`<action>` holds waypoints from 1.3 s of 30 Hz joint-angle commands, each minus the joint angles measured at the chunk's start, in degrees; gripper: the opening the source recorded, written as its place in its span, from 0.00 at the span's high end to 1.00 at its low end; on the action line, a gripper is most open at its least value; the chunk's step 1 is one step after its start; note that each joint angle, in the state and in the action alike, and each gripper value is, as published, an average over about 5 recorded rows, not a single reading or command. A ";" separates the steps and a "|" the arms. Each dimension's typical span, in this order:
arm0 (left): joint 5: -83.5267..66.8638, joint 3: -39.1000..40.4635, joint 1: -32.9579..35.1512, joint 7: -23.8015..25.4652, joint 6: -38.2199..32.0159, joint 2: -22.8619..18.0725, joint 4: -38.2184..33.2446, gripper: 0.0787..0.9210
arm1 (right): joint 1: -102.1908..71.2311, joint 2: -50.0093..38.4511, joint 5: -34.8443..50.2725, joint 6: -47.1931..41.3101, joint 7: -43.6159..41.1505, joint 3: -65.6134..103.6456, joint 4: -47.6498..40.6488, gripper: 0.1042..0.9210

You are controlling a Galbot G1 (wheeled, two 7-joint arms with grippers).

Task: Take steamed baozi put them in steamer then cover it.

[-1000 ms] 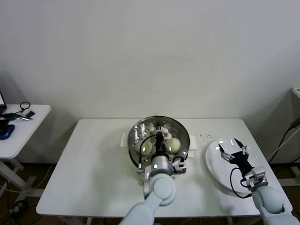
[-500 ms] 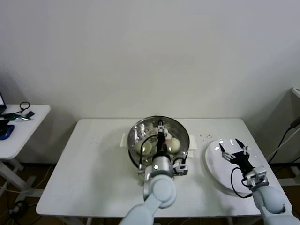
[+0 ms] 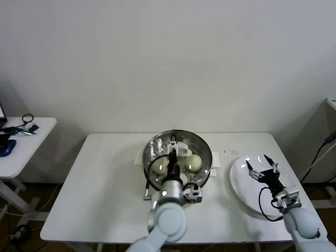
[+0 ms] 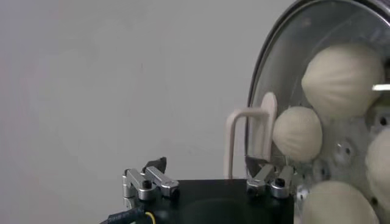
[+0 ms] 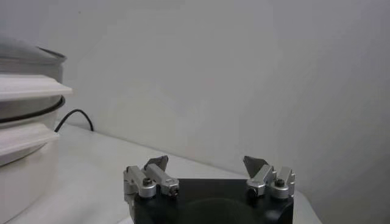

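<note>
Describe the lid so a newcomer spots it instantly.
On the white table, find the steel steamer at its middle. The lid sits on top: a flat clear glass disc with a cream loop handle, baozi visible through it. The plate to the right is opaque white.

Pretty bare room: plain off-white wall (image 3: 168, 58) across the whole back, lit evenly with no hard shadows. A white rectangular table (image 3: 105, 199) sits in the middle against it. Off to the left there's a smaller white side table (image 3: 31, 144) with some dark cables and bits on top, cords trailing on the brownish floor (image 3: 29, 210) underneath. A black cable (image 3: 321, 152) hangs on the right edge.
</note>
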 commanded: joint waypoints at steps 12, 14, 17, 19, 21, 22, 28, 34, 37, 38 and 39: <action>-33.17 -15.84 13.07 -19.26 -2.50 13.26 -20.77 0.12 | -0.63 0.22 -0.69 -0.35 -0.48 0.26 0.99 0.12; -43.79 -21.32 14.58 -24.91 -7.33 13.25 -20.98 0.12 | -0.93 0.32 -0.63 -0.33 -0.64 0.46 1.16 0.12; -56.23 -29.64 18.05 -30.64 -15.03 11.87 -21.26 0.12 | -1.45 0.46 -0.38 -0.22 -0.87 0.85 1.36 0.12; -63.04 -34.68 21.49 -32.64 -20.54 10.43 -21.32 0.12 | -1.99 0.47 0.05 -0.20 -1.08 1.11 1.75 0.12; -70.10 -38.74 25.27 -33.69 -25.50 8.97 -21.24 0.12 | -2.62 0.48 0.69 -0.25 -1.32 1.34 2.39 0.12; -73.28 -40.48 27.10 -33.86 -27.85 8.32 -21.13 0.12 | -2.96 0.49 1.01 -0.27 -1.38 1.44 2.75 0.12; -86.25 -46.42 33.82 -32.81 -39.23 4.46 -17.43 0.12 | -5.08 0.86 3.43 -0.46 -1.65 1.92 5.31 0.12; -91.34 -46.76 36.12 -32.39 -44.38 2.26 -12.84 0.12 | -7.52 0.91 5.66 -0.38 -1.91 2.25 6.99 0.12; -92.89 -46.69 36.23 -31.24 -45.47 0.94 -11.17 0.12 | -8.60 0.74 6.10 -0.24 -2.12 2.55 7.52 0.12; -93.02 -46.64 36.16 -30.80 -45.67 0.54 -10.83 0.12 | -8.85 0.67 6.13 -0.18 -2.18 2.67 7.57 0.12; -92.96 -46.60 36.07 -30.41 -45.75 0.15 -10.57 0.12 | -9.10 0.59 6.25 -0.13 -2.24 2.76 7.59 0.12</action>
